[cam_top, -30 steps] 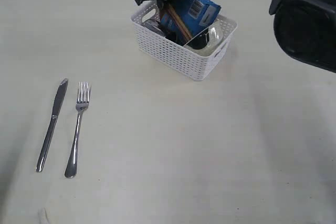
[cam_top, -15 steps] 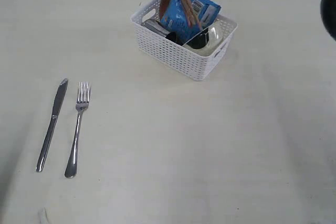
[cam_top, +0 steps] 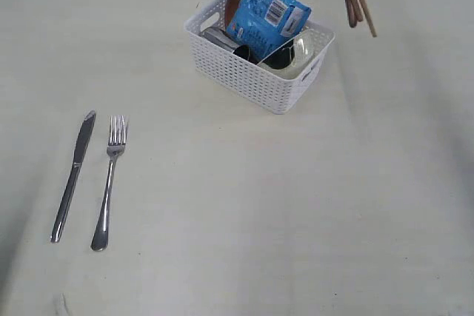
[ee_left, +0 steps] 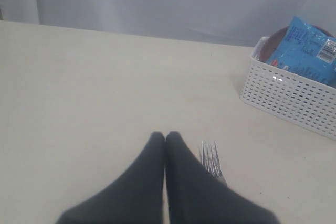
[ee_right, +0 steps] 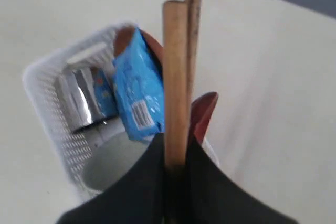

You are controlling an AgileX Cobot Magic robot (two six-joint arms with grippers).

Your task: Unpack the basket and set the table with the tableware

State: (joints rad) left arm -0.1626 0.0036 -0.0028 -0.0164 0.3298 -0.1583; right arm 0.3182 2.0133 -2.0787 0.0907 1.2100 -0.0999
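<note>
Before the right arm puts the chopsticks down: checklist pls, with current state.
1. Right hand shut on both chopsticks: ok.
2. Chopsticks clear of the basket: ok, in the exterior view they hang in the air past its right end.
3. Chopstick ends level: not ok, one sticks out further than the other.
4. Bare table to set them on: ok, open surface right of the fork.
5. Left hand away from the basket: ok, shut and empty high over the table.
6. Intended landing spot: cannot tell.
</note>
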